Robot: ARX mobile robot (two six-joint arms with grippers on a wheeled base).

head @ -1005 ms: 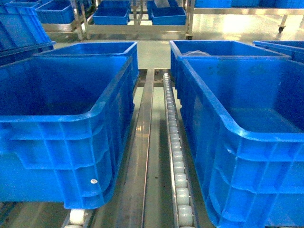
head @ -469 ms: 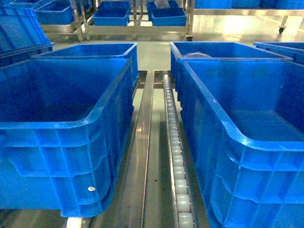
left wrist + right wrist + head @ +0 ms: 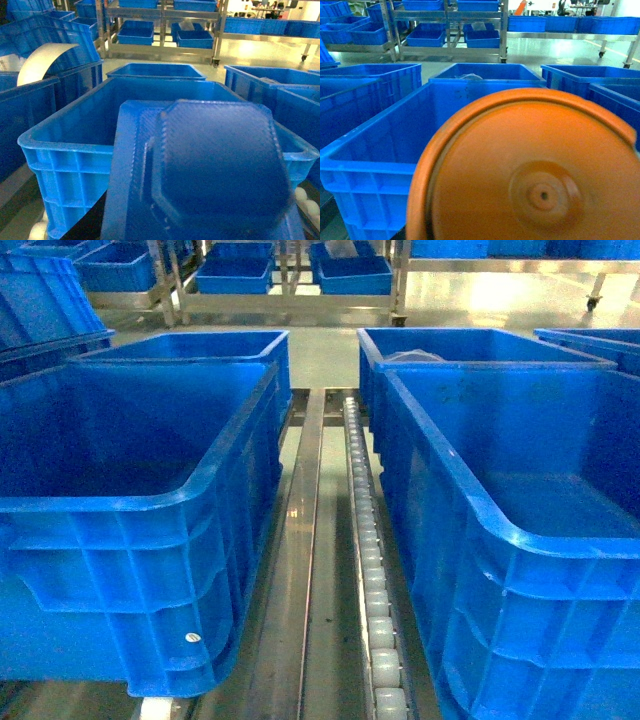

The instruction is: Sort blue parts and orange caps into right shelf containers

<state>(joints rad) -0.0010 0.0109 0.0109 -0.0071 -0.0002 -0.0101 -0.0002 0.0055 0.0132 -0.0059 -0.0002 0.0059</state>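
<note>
Since a second ago both deep bins [image 3: 130,510] [image 3: 520,530] sit slightly lower in the head view. Close before the left wrist camera looms a blue part [image 3: 210,175]; before the right, an orange cap [image 3: 530,170]. Little of either gripper shows, so grip unknown

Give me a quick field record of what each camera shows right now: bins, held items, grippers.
near left bin: deep, blue; floor dim, contents not clear
near right bin: deep, blue; no parts seen inside
roller track: runs between the two bins
left wrist view: blue part fills the foreground, close to the lens
right wrist view: orange cap fills the foreground
grippers: fingers partly visible in the wrist views
</note>
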